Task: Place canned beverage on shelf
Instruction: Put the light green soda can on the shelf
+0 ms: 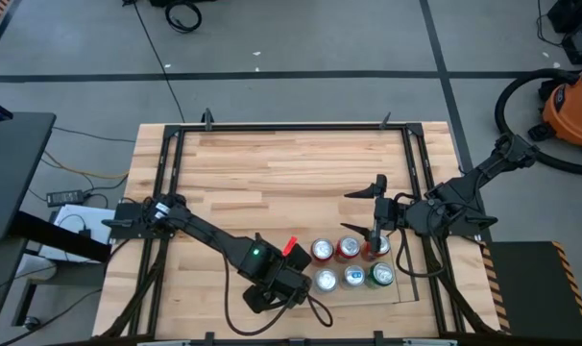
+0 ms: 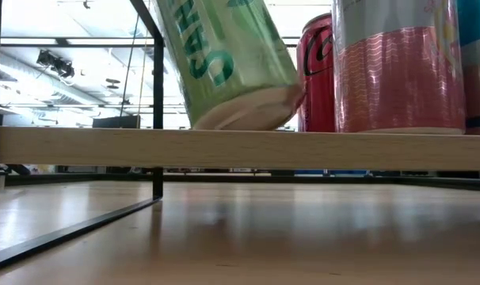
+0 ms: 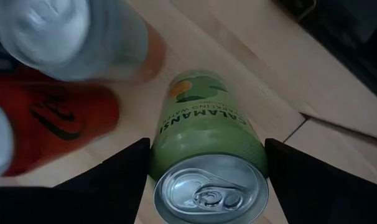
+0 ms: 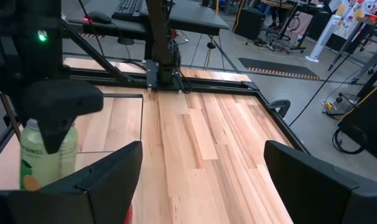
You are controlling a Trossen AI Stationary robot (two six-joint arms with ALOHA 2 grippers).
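Observation:
A green canned beverage [image 3: 204, 124] is tilted on the light-wood shelf [image 2: 105, 148]. My left gripper [image 3: 207, 146] is shut on it and comes in from the table's near left [image 1: 313, 279]. The right wrist view shows the same can [image 4: 36, 152] under the left arm's fingers. My right gripper [image 1: 360, 210] hangs open over the middle of the table, beyond the far row of cans, with nothing between its fingers [image 4: 202, 149]. My left gripper pinches the green can's side walls [image 3: 156, 149] between its two fingers [image 3: 123, 168], just below the top rim. The fingers come steeply from above, one on each side. The can leans, with one edge of its bottom rim [image 2: 216, 127] on the shelf and the other edge lifted.
Several more cans stand in two rows on the shelf [image 1: 399, 291], among them a red one [image 3: 58, 118] and a silver-and-pink one [image 3: 83, 37] close beside the green can. Thin black rods [image 1: 173, 192] frame the table. Bare wood lies toward the far side [image 1: 291, 163].

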